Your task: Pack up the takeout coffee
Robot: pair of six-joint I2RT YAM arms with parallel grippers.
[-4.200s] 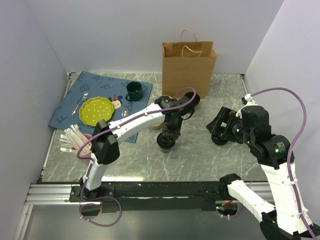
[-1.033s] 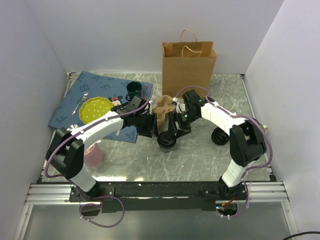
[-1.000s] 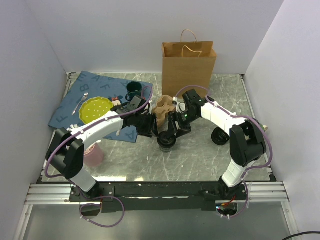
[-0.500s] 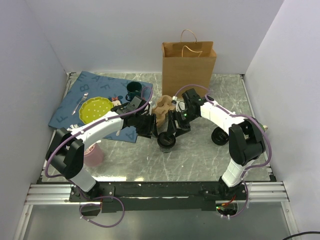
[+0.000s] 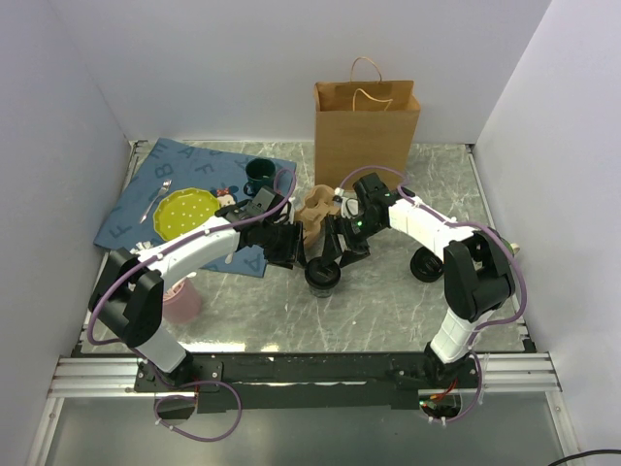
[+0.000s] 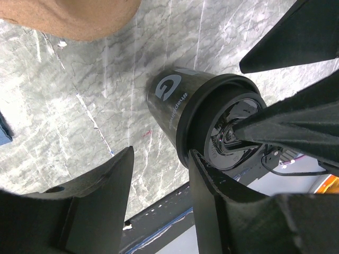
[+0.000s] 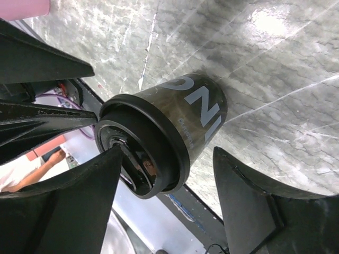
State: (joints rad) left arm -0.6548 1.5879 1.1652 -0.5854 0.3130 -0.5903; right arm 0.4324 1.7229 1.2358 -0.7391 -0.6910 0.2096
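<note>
Overhead, two white robot arms reach across a grey marble-patterned tabletop (image 5: 388, 311) and meet near its centre. The takeout coffee (image 5: 322, 275), a small see-through plastic cup with a round black plastic lid, stands upright on the bare marble there. Behind it, a brown paper carrier bag with twisted handles (image 5: 367, 131) stands upright against the back wall. A tan moulded cardboard piece (image 5: 315, 206) lies between the two.

The left gripper (image 5: 294, 252) angles down at the lid from the left, and the right gripper (image 5: 338, 254) from the right. In the left wrist view the left gripper (image 6: 161, 159) has its jaws spread apart and holds nothing. The takeout coffee (image 6: 212, 127) sits just past one finger, with a white letter G on its side. In the right wrist view the right gripper (image 7: 168, 153) is spread wide, with the takeout coffee (image 7: 169, 132) framed between its two fingers. Whether either pad touches the cup is hard to tell.

At the rear left, a blue fabric placemat (image 5: 184, 175) carries a lime-green round plate (image 5: 186, 216) and a dark green handled mug (image 5: 259, 178). A pink cup (image 5: 182, 299) stands near the left arm
</note>
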